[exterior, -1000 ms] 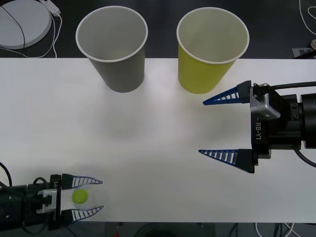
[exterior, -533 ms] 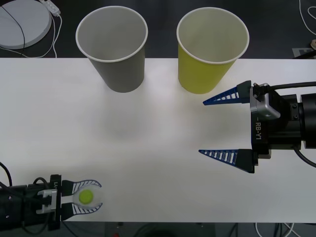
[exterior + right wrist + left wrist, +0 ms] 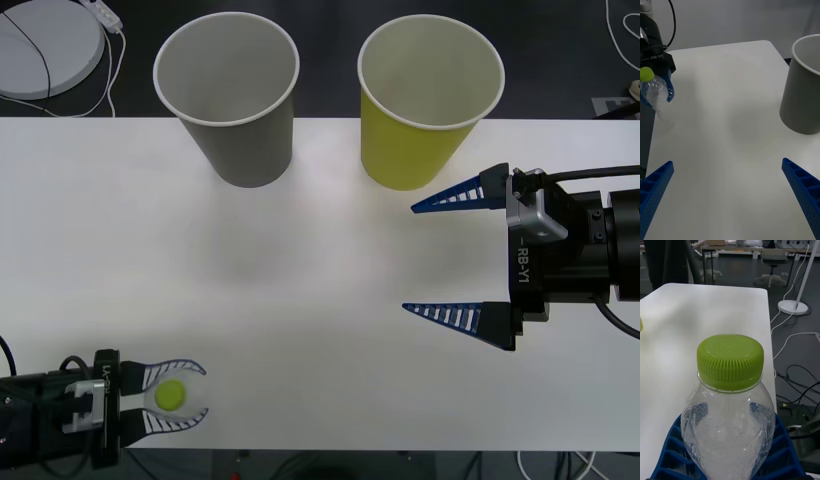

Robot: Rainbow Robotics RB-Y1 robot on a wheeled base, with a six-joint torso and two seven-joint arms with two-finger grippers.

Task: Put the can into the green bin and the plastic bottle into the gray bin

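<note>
While the left gripper (image 3: 185, 396) jaws pinched the upright plastic bottle (image 3: 171, 396) at the counter (image 3: 320, 250) near edge, the gray bin (image 3: 228, 95) stood well ahead, and the right gripper (image 3: 430, 257) sat spread.

Left gripper (image 3: 188, 396) jaws clamped, right gripper (image 3: 408, 258) jaws spread wide

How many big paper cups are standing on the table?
2. The gray bin stands at the far edge toward the robot's left; the green bin stands beside it, apart, toward the right. Neither gripper touches them.
</note>
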